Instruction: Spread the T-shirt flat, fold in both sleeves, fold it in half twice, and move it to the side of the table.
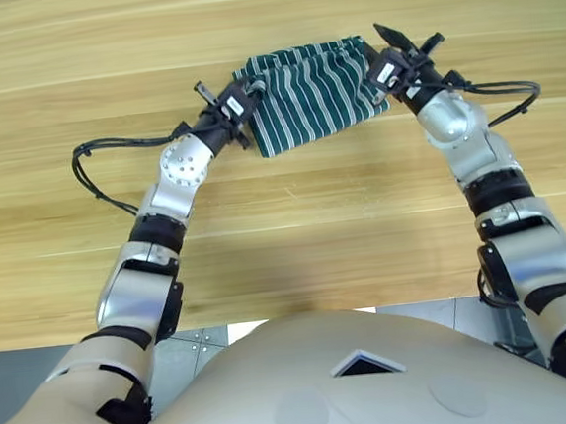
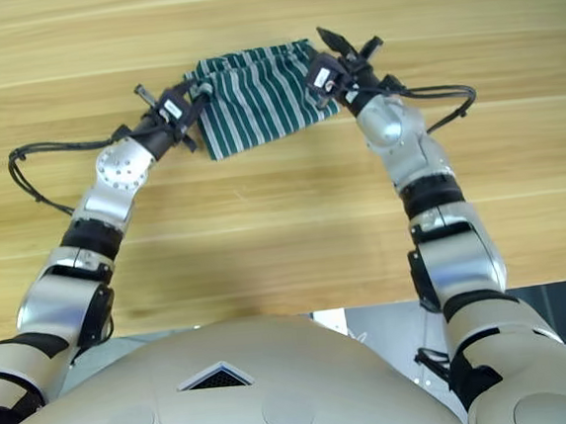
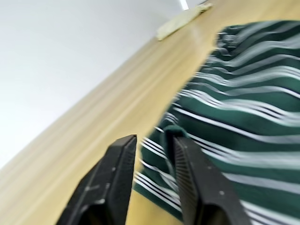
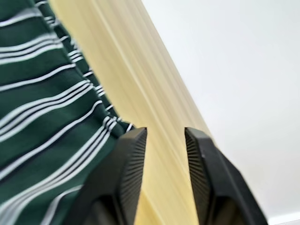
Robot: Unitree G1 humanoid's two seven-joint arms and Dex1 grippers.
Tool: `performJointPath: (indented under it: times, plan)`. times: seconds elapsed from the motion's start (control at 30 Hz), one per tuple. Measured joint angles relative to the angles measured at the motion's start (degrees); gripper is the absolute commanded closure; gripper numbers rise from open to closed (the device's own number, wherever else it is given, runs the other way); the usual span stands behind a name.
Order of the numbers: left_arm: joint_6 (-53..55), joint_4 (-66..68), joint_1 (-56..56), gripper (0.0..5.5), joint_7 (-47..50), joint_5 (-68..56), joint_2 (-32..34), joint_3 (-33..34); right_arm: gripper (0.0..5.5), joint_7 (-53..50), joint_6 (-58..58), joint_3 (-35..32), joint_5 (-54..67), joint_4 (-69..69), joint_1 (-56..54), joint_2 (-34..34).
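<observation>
The T-shirt [image 1: 312, 90], dark green with white stripes, lies folded into a small rectangle on the far middle of the wooden table [image 1: 284, 222]. At the shirt's left edge sits my left gripper [image 1: 231, 95]. In the left wrist view it is open [image 3: 152, 147], with the cloth's folded edge [image 3: 171, 133] just at one fingertip and striped cloth in the gap. My right gripper [image 1: 409, 40] is at the shirt's far right corner. The right wrist view shows it open [image 4: 164, 140], with table between the fingers [image 4: 133, 159] and the shirt [image 4: 42, 108] beside them.
Black cables loop out from both forearms over the table, on the left [image 1: 91, 169] and on the right [image 1: 511, 93]. A pale flat object [image 3: 183, 18] lies far off along the table's edge. Bare wood surrounds the shirt on all sides.
</observation>
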Motion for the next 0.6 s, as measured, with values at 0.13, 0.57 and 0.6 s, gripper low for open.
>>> performJointPath:
  times: [0.13,0.57,0.6]
  plan:
    - [-0.02,11.37,-9.79,3.32,4.92,0.40,-2.04,1.74,3.01,-4.99,0.72,1.67,-1.60,12.63,-8.23,2.93]
    - [-8.13,22.12,-10.57,3.32,19.85,-5.14,4.95,15.08,2.95,0.28,-14.23,5.71,1.01,16.25,-10.74,9.17]
    - [-9.48,21.54,-8.25,3.32,19.25,-6.01,5.12,15.84,2.95,1.67,-14.58,5.30,2.06,16.86,-10.74,9.13]
